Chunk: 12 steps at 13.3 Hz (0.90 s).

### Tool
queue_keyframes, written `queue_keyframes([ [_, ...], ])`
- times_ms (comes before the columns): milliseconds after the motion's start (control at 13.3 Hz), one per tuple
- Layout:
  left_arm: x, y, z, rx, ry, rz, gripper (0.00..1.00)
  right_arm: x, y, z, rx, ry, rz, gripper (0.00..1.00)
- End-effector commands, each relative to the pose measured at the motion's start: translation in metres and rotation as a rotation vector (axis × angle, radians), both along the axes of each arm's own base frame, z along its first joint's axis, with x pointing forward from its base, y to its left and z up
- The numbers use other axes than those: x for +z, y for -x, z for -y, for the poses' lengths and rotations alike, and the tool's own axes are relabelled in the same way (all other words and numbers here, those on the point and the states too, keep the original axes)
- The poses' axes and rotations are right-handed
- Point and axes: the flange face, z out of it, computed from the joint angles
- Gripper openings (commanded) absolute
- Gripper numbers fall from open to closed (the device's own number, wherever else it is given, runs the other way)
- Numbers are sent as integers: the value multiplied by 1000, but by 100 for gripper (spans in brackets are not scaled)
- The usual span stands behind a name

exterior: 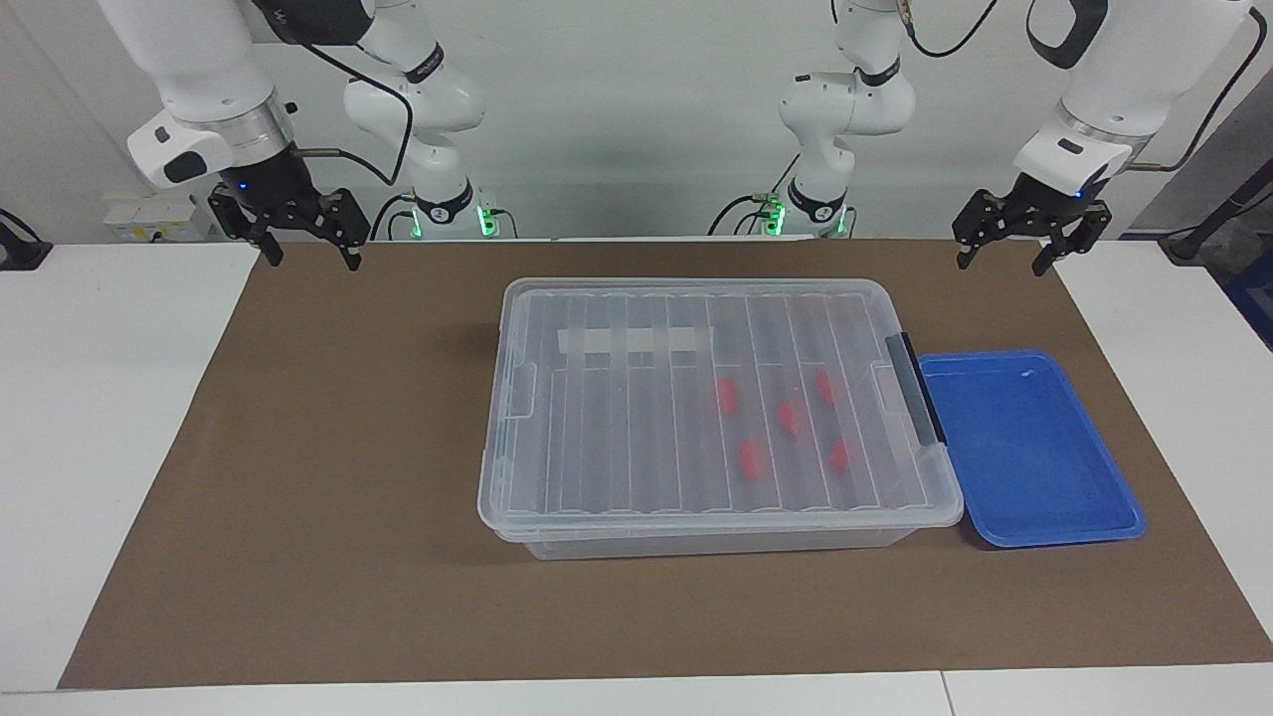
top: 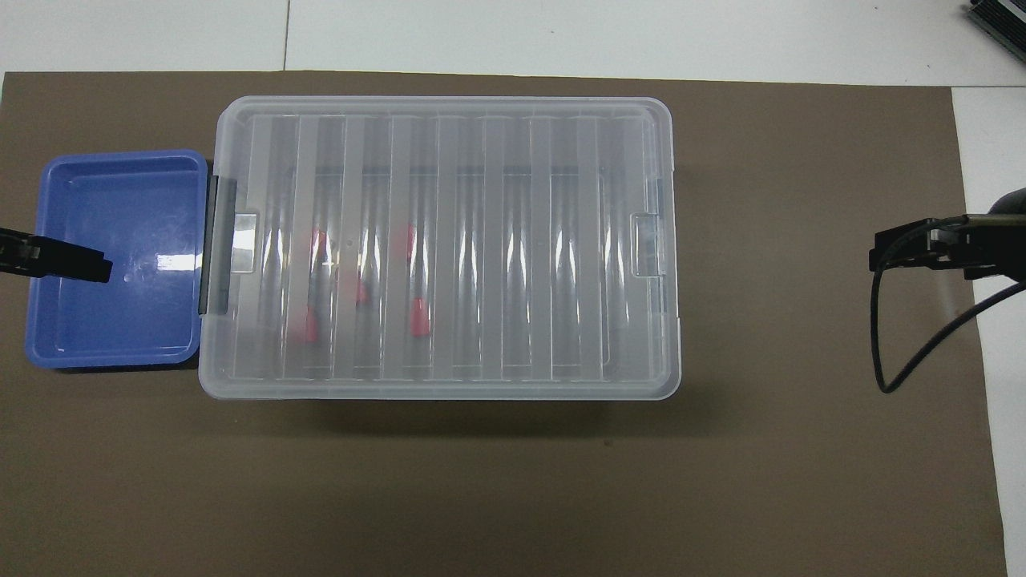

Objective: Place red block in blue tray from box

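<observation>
The box [exterior: 597,428] is a clear bin with its ribbed lid shut, in the middle of the brown mat; it also shows in the overhead view [top: 553,240]. Several red blocks [exterior: 789,418] lie inside, seen through the lid, toward the end with the black handle bar [exterior: 917,388]. The blue tray [exterior: 1029,447] stands empty beside that end, toward the left arm's end of the table. My left gripper [exterior: 1000,261] is open and empty, raised in the air; in the overhead view [top: 96,268] it overlaps the tray [top: 120,320]. My right gripper [exterior: 310,257] is open, empty and raised over the mat's other end.
A whitish strip of reflected light lies on the lid. The brown mat [exterior: 328,477] covers most of the white table. A black cable [top: 906,344] hangs from the right arm.
</observation>
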Motion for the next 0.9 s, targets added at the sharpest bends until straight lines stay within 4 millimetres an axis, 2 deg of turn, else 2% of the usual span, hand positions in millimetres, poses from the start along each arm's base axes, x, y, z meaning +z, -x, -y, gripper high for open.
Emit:
queue_keyframes([
  [0, 0, 8, 0, 11, 17, 9, 100, -1, 3, -1, -6, 5, 15, 100],
  [300, 0, 8, 0, 11, 17, 9, 100, -3, 2, -2, -3, 5, 13, 100],
  [451, 0, 8, 0, 11, 17, 9, 100, -8, -3, -16, 20, 4, 25, 99],
  [601, 0, 8, 0, 11, 17, 9, 100, -25, -8, -22, -17, 3, 46, 99],
  [826, 0, 8, 0, 11, 17, 9, 100, -47, -18, -45, 9, -3, 87, 96],
])
